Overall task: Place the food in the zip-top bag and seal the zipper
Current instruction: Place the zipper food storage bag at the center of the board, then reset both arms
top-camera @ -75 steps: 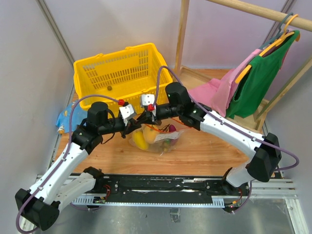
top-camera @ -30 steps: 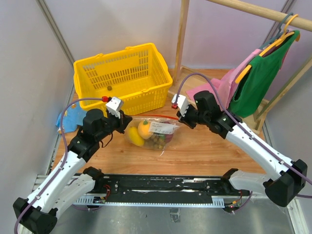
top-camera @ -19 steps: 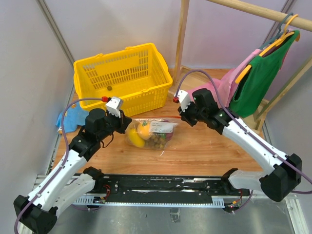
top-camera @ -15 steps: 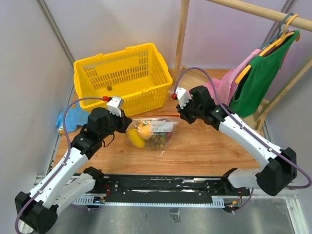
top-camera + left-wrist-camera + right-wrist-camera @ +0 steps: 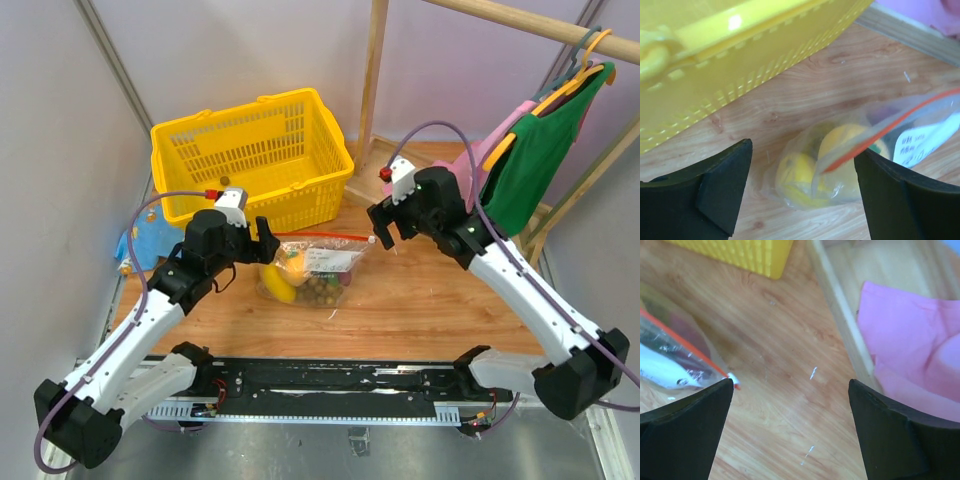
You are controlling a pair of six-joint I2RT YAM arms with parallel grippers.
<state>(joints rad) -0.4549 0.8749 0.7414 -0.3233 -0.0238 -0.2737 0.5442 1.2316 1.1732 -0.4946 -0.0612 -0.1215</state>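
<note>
The zip-top bag (image 5: 318, 265) lies on the wooden table between both arms, with the food inside: yellow round fruits (image 5: 283, 277) and olive-brown grapes (image 5: 321, 288). Its red-orange zipper (image 5: 325, 238) runs along the top edge. My left gripper (image 5: 262, 243) stands open at the bag's left end. In the left wrist view the open left gripper (image 5: 802, 187) frames the yellow fruits (image 5: 800, 175) and the zipper (image 5: 890, 127), touching neither. My right gripper (image 5: 381, 228) is open just right of the bag. In its wrist view the right gripper (image 5: 790, 427) holds nothing, with the white slider tab (image 5: 732, 378) by its left finger.
A yellow basket (image 5: 250, 150) stands right behind the bag. A blue packet (image 5: 140, 242) lies at the far left. Pink cloth (image 5: 440, 185) and a green garment (image 5: 530, 160) hang on a wooden rack (image 5: 372, 70) at the right.
Both grippers were shut on the bag's two ends and now stand open, off the bag. The right gripper has drawn back to the right and the bag has settled on the table.
</note>
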